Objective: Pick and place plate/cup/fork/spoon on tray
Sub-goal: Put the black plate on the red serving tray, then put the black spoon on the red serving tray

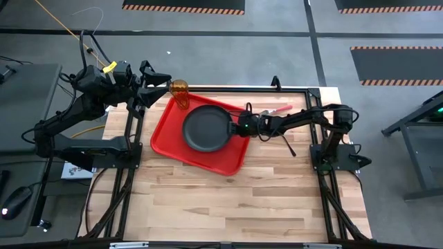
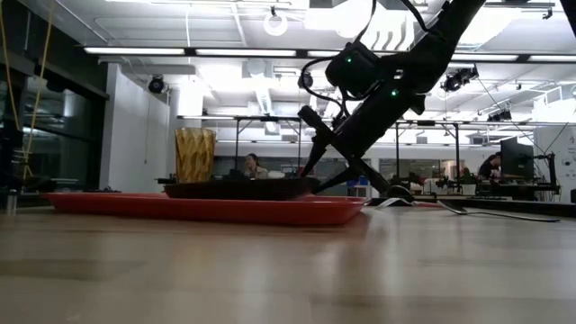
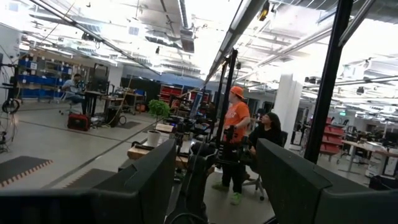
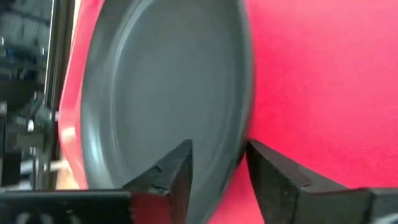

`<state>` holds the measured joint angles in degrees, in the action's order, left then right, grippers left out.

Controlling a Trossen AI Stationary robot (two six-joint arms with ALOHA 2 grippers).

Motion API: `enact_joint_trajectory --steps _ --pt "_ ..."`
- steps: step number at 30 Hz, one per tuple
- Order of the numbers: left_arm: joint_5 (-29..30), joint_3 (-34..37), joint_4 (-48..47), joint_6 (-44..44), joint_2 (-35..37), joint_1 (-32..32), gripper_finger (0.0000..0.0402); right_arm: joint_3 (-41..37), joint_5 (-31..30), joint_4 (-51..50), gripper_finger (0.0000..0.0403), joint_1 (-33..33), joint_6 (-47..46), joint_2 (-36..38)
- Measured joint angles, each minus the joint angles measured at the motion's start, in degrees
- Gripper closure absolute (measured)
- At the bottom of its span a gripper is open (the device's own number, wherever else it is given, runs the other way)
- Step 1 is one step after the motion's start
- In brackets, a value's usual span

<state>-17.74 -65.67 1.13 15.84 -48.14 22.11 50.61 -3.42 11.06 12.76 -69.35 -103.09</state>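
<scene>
The black plate (image 1: 206, 128) lies flat on the red tray (image 1: 166, 135), also in the low view (image 2: 236, 189). The amber cup (image 1: 179, 88) stands upright at the tray's far left corner (image 2: 194, 155). My right gripper (image 1: 235, 126) is open at the plate's right rim; in the right wrist view (image 4: 217, 165) one finger stands over the plate's inside and one outside the rim (image 4: 239, 134), without plain touch. My left gripper (image 1: 163, 83) is open and empty, raised just left of the cup. The pink-handled fork (image 1: 280, 108) lies on the table right of the tray. I cannot make out the spoon.
The wooden table (image 1: 228, 200) has free room toward its near edge. Black frame rails (image 1: 131, 159) run along its left and right sides. People and desks show in the room beyond the table (image 3: 236, 137).
</scene>
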Motion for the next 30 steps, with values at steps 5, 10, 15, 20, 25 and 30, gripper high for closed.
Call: enact_joint_trajectory --steps 5,10,15,20,25,30 --pt "-0.01 0.0 0.0 0.0 0.0 0.0 0.0188 0.0 0.37 -4.46 0.024 0.0 2.9 1.93" --pt "-0.02 0.0 -0.02 0.0 0.0 0.0 0.0188 0.04 -0.22 -10.24 0.0242 0.26 8.21 6.2" --pt "-0.02 0.0 -0.04 0.01 0.0 0.0 0.0188 0.06 -4.03 -26.69 0.0242 0.43 14.47 14.02" --pt "-0.03 0.0 -0.09 0.02 -0.02 0.0 0.0188 0.09 -8.63 -51.42 0.0242 0.86 17.35 20.2" --pt "0.1 0.0 -0.06 0.03 -0.73 -0.02 0.0188 -1.51 -9.34 -66.81 0.0243 2.45 19.24 20.55" --pt "0.28 0.02 -0.07 0.44 -1.5 -0.02 0.0188 -7.9 -3.59 -64.35 0.0243 2.64 23.67 21.19"
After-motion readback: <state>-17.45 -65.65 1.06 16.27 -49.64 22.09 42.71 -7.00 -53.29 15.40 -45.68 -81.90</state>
